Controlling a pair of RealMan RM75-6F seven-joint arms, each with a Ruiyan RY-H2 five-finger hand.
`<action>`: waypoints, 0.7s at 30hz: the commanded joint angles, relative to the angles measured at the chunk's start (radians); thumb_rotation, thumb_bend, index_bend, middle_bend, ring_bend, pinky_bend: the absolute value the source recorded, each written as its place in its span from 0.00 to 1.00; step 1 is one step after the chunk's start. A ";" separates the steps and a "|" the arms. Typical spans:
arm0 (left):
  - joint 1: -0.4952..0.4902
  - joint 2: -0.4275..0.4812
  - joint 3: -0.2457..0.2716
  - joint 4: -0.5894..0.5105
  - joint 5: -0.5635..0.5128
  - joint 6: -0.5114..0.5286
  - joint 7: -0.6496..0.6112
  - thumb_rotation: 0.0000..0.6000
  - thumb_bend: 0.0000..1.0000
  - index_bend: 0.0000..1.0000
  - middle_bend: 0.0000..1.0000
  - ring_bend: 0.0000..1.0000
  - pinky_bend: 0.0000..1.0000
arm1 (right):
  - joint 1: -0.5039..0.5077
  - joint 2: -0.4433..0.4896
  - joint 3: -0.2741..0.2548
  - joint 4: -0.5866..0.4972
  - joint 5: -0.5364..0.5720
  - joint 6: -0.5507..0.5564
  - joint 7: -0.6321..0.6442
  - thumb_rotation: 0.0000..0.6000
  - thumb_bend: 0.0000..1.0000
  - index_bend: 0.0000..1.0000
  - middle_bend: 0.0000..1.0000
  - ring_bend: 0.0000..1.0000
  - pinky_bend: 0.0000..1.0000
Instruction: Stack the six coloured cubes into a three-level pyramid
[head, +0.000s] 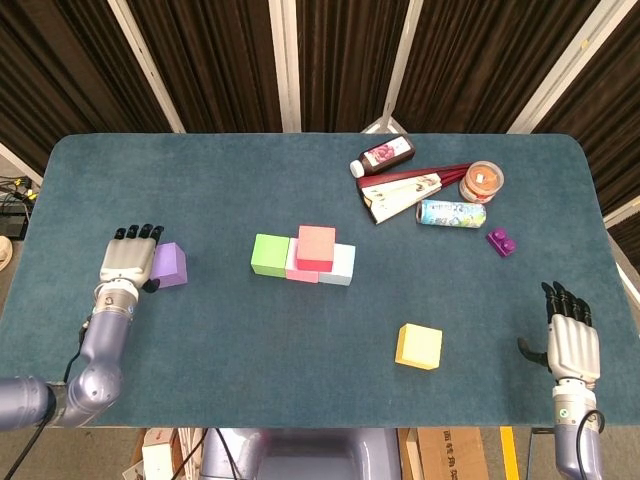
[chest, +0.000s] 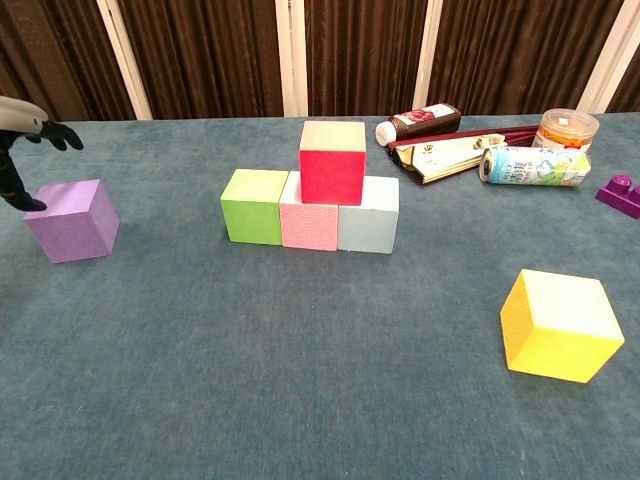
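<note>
A green cube (head: 269, 254), a pink cube (chest: 309, 223) and a pale blue cube (head: 341, 266) form a row at mid table, with a red cube (head: 316, 247) on top. The purple cube (head: 169, 265) rests on the table at the left, and my left hand (head: 127, 257) sits just beside it with fingers spread, its thumb near the cube's left edge (chest: 24, 203). A yellow cube (head: 419, 346) lies alone at the front right. My right hand (head: 571, 338) hovers open near the table's front right edge.
A dark bottle (head: 384, 156), a folding fan (head: 405, 193), a printed can (head: 451, 213), an orange-lidded tub (head: 482, 181) and a small purple brick (head: 501, 241) crowd the back right of the blue table (head: 200, 330).
</note>
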 joint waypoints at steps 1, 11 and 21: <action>0.091 0.111 0.012 -0.121 0.253 0.022 -0.138 1.00 0.40 0.01 0.02 0.00 0.00 | 0.001 -0.002 -0.001 0.002 0.001 -0.001 -0.002 1.00 0.29 0.00 0.00 0.00 0.00; 0.387 0.186 0.179 -0.008 0.947 0.175 -0.535 1.00 0.40 0.02 0.02 0.00 0.00 | -0.001 0.001 -0.004 -0.006 -0.007 0.005 0.002 1.00 0.29 0.00 0.00 0.00 0.00; 0.468 0.104 0.157 0.128 0.997 0.179 -0.694 1.00 0.31 0.02 0.03 0.00 0.00 | -0.001 0.008 -0.006 -0.008 -0.011 -0.004 0.017 1.00 0.29 0.00 0.00 0.00 0.00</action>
